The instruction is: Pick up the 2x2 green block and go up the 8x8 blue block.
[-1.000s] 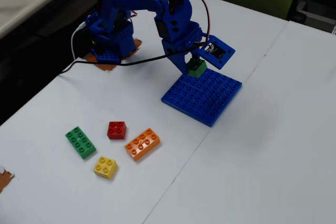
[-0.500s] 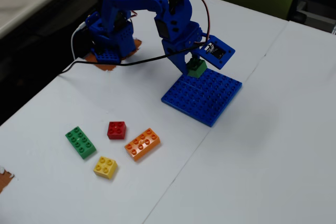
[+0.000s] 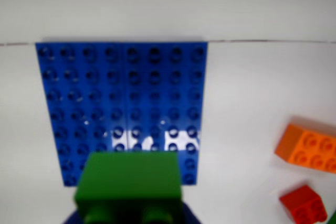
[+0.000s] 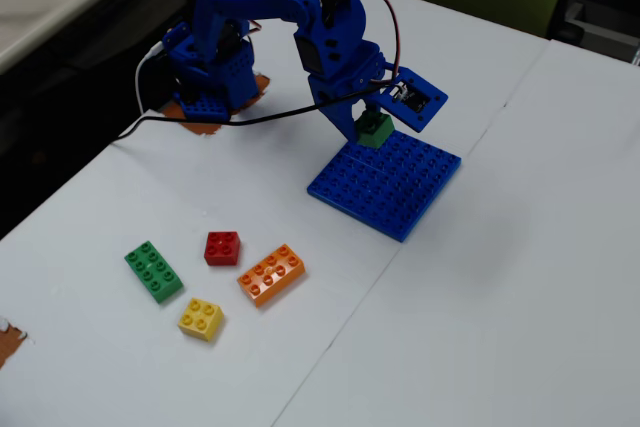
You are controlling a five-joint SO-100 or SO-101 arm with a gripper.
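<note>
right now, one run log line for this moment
phase: carry | gripper: shut on 2x2 green block | block: above edge of 8x8 blue block | placed: not yet

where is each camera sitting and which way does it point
Wrist view: rides on the arm, looks down past the held green block onto the blue plate; the gripper itself barely shows.
Fixed view: stands off the table's edge, up high, looks down across it at the whole arm, its gripper over the plate's far edge.
Both show the green block, blue plate, orange brick and red brick.
</note>
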